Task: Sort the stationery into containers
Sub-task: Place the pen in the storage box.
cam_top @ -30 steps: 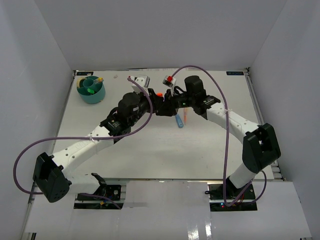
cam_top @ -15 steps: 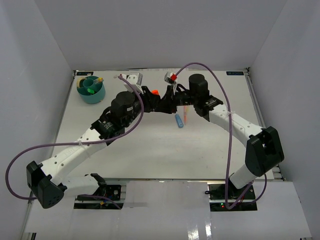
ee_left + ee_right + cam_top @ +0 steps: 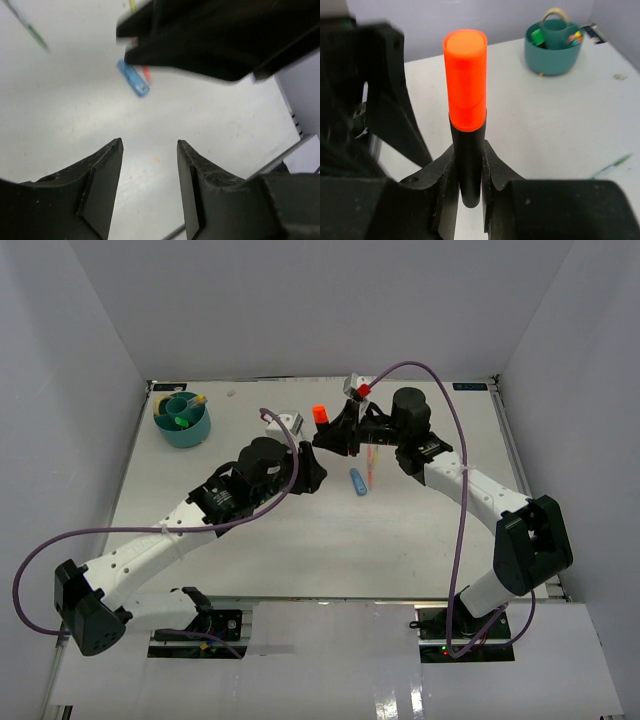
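Observation:
My right gripper (image 3: 328,432) is shut on an orange-and-black highlighter (image 3: 320,414) and holds it above the table, orange cap pointing away; in the right wrist view (image 3: 467,165) the highlighter (image 3: 466,100) stands between the fingers. My left gripper (image 3: 316,476) is open and empty just near-left of it, with its jaws apart over bare table in the left wrist view (image 3: 149,147). A blue highlighter (image 3: 358,481) (image 3: 133,77) lies mid-table beside thin orange pens (image 3: 372,465). The round teal organiser (image 3: 182,422) (image 3: 552,45) stands at the far left with items in it.
A thin green pencil (image 3: 30,27) (image 3: 612,166) lies on the table. White walls close in the table on three sides. The two arms cross close together at the middle back, and the left arm (image 3: 380,100) fills the left of the right wrist view.
Both grippers met at the orange-black highlighter earlier. Now the left gripper has drawn back toward the near side and is open, while the right gripper keeps the highlighter and has risen slightly.

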`<state>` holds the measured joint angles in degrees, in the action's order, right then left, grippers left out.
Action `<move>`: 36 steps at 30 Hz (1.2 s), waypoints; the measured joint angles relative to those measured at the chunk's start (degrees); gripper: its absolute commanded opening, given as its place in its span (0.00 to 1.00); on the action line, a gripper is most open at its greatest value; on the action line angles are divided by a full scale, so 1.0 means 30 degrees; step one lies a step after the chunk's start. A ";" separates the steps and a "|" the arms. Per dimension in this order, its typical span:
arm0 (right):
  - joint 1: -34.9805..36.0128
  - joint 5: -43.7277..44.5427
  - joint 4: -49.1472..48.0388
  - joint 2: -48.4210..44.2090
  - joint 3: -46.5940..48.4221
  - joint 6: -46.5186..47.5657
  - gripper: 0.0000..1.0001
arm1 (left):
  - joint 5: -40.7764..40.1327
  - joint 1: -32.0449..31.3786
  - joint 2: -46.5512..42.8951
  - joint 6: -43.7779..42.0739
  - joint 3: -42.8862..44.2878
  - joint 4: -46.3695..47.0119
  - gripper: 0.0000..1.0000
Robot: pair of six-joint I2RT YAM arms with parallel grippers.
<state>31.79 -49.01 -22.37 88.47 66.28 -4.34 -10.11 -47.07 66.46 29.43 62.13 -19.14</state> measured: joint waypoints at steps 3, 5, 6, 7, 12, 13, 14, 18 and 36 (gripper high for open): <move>-0.0452 0.0393 -0.1093 -0.0080 0.0000 -0.0029 0.08 | 0.0495 -0.0284 0.0408 0.0066 -0.0321 -0.1508 0.71; -0.0474 0.0452 -0.1384 -0.0080 0.0000 -0.0044 0.08 | 0.0561 -0.0277 0.0474 0.0117 -0.0321 -0.1894 0.75; -0.0466 0.0459 -0.1479 -0.0080 0.0000 -0.0051 0.08 | 0.0561 -0.0277 0.0430 0.0138 -0.0321 -0.2025 0.79; -0.0466 0.0459 -0.1574 -0.0080 -0.0007 -0.0051 0.08 | 0.0568 -0.0270 0.0379 0.0117 -0.0321 -0.2084 0.80; -0.0430 0.0423 -0.1668 -0.0080 -0.0029 -0.0051 0.08 | 0.0583 -0.0219 -0.0495 -0.0058 -0.0656 -0.2076 0.85; -0.0430 0.0415 -0.1676 -0.0080 -0.0029 -0.0066 0.08 | 0.0583 -0.0182 -0.0750 -0.0124 -0.0823 -0.1967 0.85; -0.0430 0.0393 -0.1683 -0.0080 -0.0029 -0.0117 0.08 | 0.0612 -0.0102 -0.1049 -0.0226 -0.1027 -0.1909 0.85; -0.0430 0.0226 -0.1566 -0.0080 -0.0029 -0.0452 0.08 | 0.1384 0.0729 -0.2652 -0.0816 -0.2361 -0.1056 0.82; -0.0430 -0.1384 0.1945 -0.0415 -0.0568 -0.0459 0.08 | 1.3857 0.7031 -0.2084 -0.2667 -0.3075 0.5574 0.79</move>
<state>30.50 -53.17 -16.53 87.22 64.58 -5.72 31.46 -25.98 60.20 21.43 52.90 -2.42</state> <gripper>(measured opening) 0.241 0.785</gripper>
